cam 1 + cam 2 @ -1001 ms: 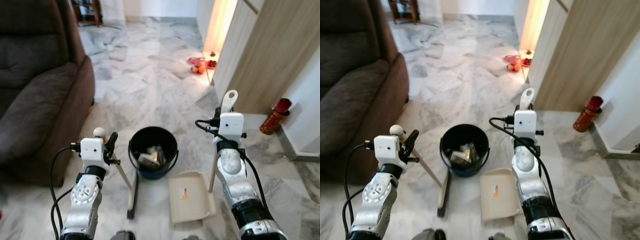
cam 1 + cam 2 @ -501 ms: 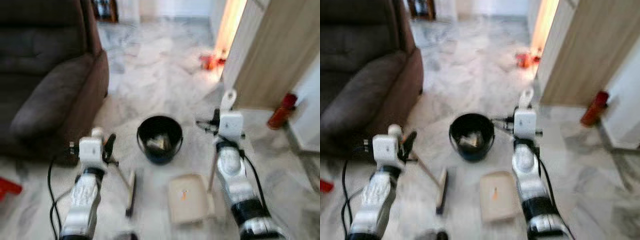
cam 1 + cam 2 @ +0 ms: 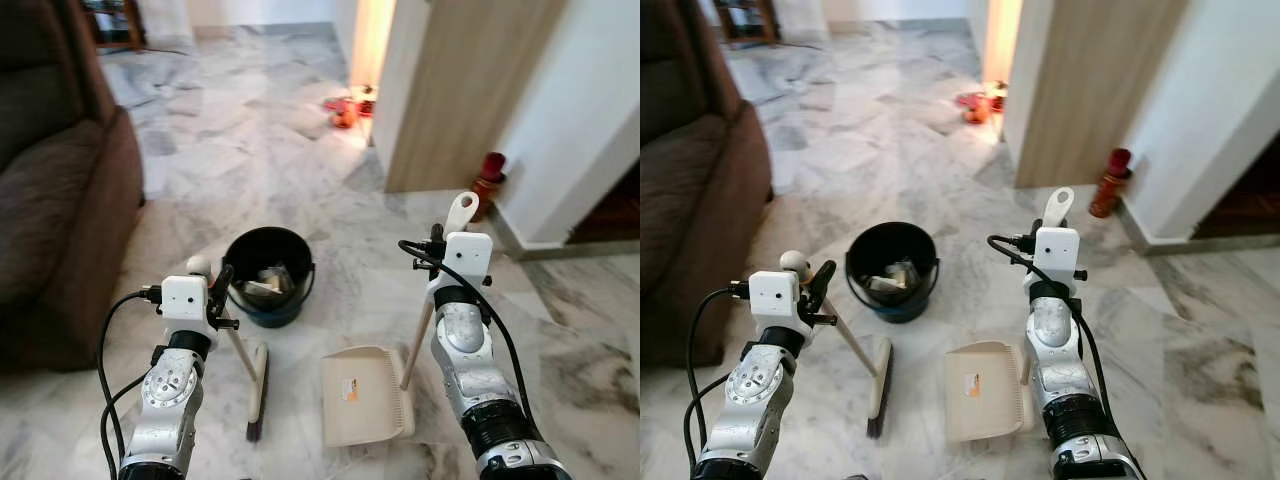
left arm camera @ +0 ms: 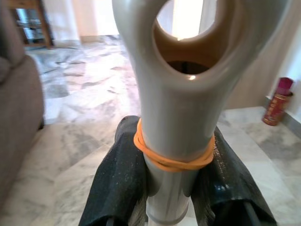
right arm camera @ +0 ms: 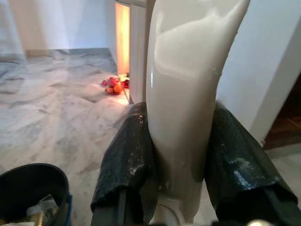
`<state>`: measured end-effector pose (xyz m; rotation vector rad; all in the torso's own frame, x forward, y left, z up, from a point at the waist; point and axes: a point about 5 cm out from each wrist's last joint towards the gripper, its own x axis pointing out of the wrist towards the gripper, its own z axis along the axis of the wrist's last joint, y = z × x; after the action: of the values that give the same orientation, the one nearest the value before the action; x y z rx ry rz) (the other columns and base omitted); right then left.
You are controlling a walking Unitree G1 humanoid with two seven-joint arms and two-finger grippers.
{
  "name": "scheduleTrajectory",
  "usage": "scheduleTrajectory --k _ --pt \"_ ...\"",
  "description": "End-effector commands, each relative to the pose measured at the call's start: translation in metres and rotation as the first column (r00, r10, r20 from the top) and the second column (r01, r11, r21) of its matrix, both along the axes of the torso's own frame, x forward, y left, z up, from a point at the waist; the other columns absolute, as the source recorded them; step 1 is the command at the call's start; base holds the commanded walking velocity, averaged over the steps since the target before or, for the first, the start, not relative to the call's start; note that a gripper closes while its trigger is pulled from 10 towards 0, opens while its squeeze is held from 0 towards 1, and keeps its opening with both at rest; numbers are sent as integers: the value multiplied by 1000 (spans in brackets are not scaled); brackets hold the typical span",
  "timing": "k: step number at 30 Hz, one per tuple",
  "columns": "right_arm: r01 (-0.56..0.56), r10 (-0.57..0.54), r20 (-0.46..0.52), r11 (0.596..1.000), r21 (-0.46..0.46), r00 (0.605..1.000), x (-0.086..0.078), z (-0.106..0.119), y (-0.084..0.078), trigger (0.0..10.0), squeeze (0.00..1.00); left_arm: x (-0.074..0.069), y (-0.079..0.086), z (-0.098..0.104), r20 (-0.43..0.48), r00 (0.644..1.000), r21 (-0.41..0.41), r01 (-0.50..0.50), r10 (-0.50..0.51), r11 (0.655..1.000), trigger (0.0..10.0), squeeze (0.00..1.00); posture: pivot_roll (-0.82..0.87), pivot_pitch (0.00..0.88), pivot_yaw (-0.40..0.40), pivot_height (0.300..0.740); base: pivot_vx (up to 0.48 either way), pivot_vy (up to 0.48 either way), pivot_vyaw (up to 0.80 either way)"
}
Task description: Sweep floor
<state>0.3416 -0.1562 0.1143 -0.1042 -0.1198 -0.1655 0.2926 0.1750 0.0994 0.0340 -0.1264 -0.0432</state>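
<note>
My left gripper (image 3: 216,291) is shut on the grey broom handle (image 4: 169,117), which has an orange band around it. The broom head (image 3: 257,392) rests on the marble floor just before me. My right gripper (image 3: 437,243) is shut on the cream dustpan handle (image 5: 181,84). The handle stands upright, and the cream dustpan (image 3: 365,398) lies flat on the floor between my arms. A black bucket (image 3: 267,272) holding scraps stands just beyond the broom head.
A brown sofa (image 3: 50,200) fills the left side. A wooden panel (image 3: 460,90) and a white wall stand at the right, with a red bottle (image 3: 489,178) at their foot. Small red and orange items (image 3: 345,108) lie on the floor far ahead.
The camera has swung to the right, so the sofa, bucket and wooden panel sit further left in the picture. Both grippers keep their holds on broom and dustpan.
</note>
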Motion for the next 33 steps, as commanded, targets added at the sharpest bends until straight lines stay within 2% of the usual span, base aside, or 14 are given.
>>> scheduleTrajectory --k 1,5,9,33 --pt "-17 17 29 1000 7 999 2 6 5 10000 0 2 -1 4 17 1000 19 6 -7 1000 10000 0 58 65 -6 740 0 0 -800" --pt "-18 17 25 1000 5 1000 2 5 5 10000 0 3 -2 1 -1 1000 67 11 -11 998 10000 0 56 60 -6 740 0 -105 -800" --pt "-18 18 24 1000 4 1000 2 4 5 10000 0 3 -2 1 -2 1000 68 11 -11 998 10000 0 55 57 -5 740 0 -458 -800" --pt "-24 24 21 1000 1 999 3 5 6 10000 0 4 -3 1 -2 1000 82 13 -13 997 10000 0 52 85 -12 740 0 0 -800"
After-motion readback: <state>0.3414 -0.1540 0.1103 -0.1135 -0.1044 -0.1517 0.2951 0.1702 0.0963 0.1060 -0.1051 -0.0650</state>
